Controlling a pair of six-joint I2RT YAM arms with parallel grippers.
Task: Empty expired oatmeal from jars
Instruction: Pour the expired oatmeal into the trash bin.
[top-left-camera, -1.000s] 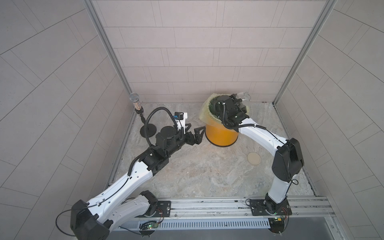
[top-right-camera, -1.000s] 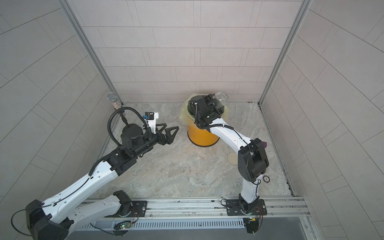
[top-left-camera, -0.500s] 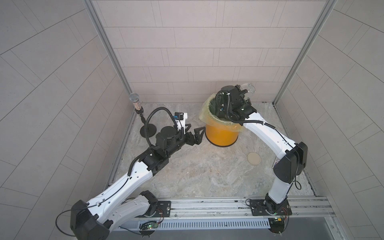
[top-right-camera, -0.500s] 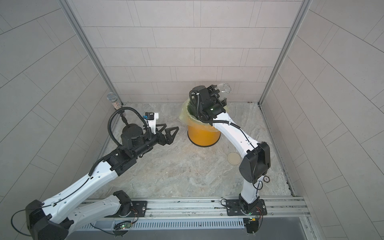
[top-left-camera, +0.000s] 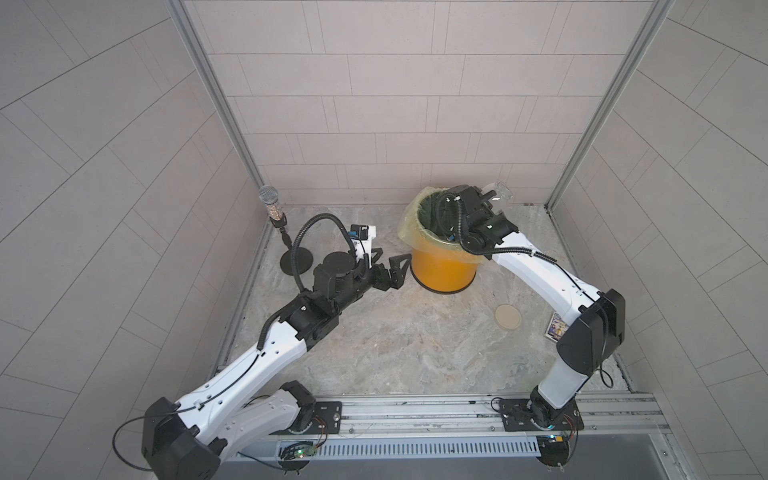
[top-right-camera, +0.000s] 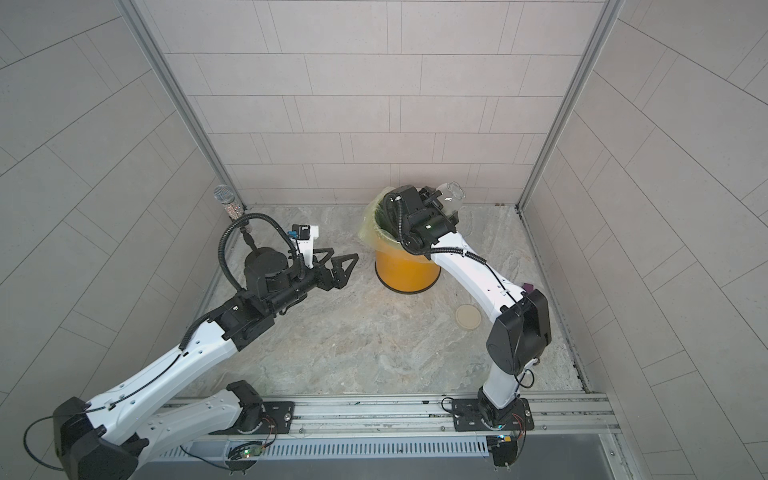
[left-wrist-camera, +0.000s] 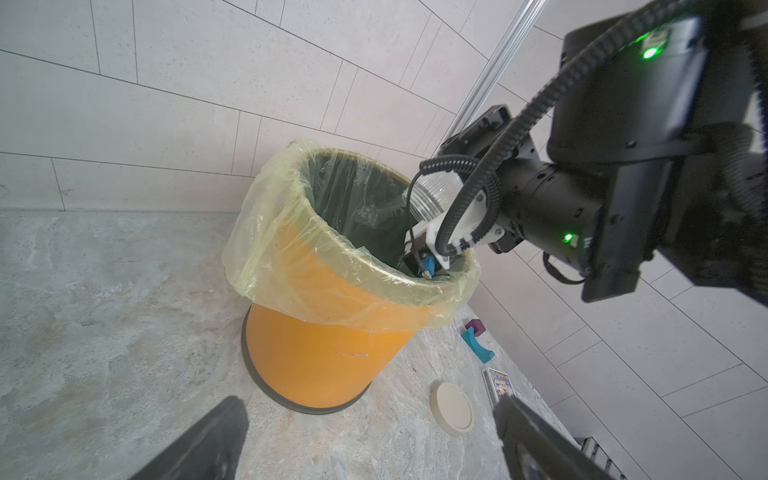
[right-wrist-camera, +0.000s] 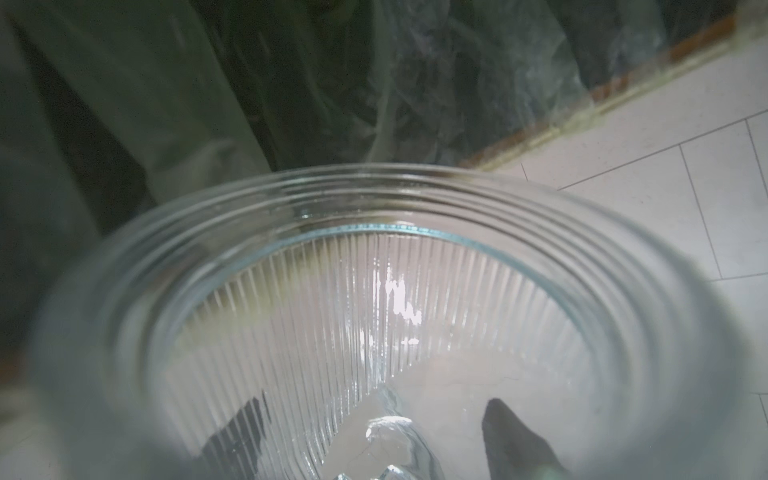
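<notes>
My right gripper (top-left-camera: 487, 200) (top-right-camera: 436, 198) (right-wrist-camera: 374, 415) is shut on the clear ribbed glass jar (top-left-camera: 500, 195) (top-right-camera: 454, 192) (left-wrist-camera: 432, 199) (right-wrist-camera: 374, 311). It holds the jar tilted over the far right rim of the orange bin (top-left-camera: 442, 270) (top-right-camera: 407, 272) (left-wrist-camera: 316, 353). The glass looks see-through with nothing in it. The oatmeal is out of sight, and the bin's lined inside (right-wrist-camera: 291, 83) is dark. The jar's cream lid (top-left-camera: 508, 317) (top-right-camera: 468, 316) (left-wrist-camera: 453, 409) lies flat on the floor right of the bin. My left gripper (top-left-camera: 388, 259) (top-right-camera: 338, 259) (left-wrist-camera: 370, 409) stands open and holds nothing, low beside the bin's left side.
A microphone on a round stand (top-left-camera: 270, 203) (top-right-camera: 227, 203) stands in the back left corner. Along the right wall lie a small printed card (top-left-camera: 557, 330) (left-wrist-camera: 500, 384), a teal block (left-wrist-camera: 478, 345) and a purple block (left-wrist-camera: 476, 327). A yellowish liner (left-wrist-camera: 266, 232) drapes over the bin's rim.
The right arm has lifted the jar slightly and shifted it toward the bin's far right rim, its elbow swinging right. The left arm has stayed still.
</notes>
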